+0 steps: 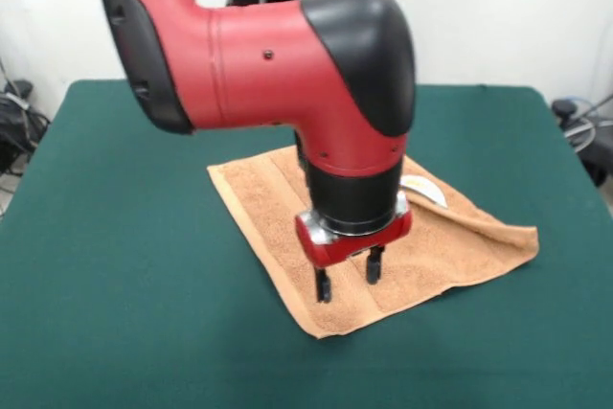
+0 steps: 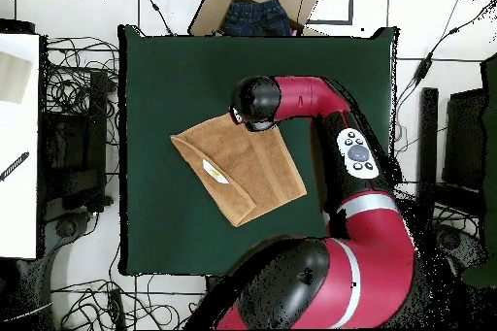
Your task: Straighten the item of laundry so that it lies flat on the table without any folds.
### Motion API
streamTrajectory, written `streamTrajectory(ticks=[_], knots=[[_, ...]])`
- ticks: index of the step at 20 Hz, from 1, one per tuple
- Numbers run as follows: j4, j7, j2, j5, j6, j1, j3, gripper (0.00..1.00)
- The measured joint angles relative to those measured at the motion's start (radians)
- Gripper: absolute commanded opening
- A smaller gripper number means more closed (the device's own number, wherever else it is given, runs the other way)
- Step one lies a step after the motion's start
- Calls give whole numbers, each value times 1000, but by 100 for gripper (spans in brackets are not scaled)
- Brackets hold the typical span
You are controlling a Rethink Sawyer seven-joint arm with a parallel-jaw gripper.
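The light orange-brown towel lies on the dark green table, turned like a diamond. Its right side is folded over, with a raised ridge running to the right corner. The white tag shows on top, beside the wrist. My gripper points straight down over the towel's near part, close to the front corner. Its two black fingers are spread apart with nothing between them, the tips at or just above the cloth. In the overhead view the towel and tag show, and the arm's wrist hides the gripper.
The red arm crosses the table's right side in the overhead view. A cardboard box with dark jeans sits past the table's far edge. Cables lie on the floor all around. A white table stands at the left.
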Motion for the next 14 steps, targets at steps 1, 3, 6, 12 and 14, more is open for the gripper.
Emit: streamTrajectory(ticks=[1, 3, 6, 12, 14], knots=[[3, 0, -1, -3, 0, 4, 0, 100], [12, 0, -2, -8, -3, 11, 0, 100], [31, 0, -2, -14, -24, 12, 0, 100], [85, 0, -2, -48, -130, 12, -1, 100], [99, 0, -2, -57, -161, 12, -1, 100]])
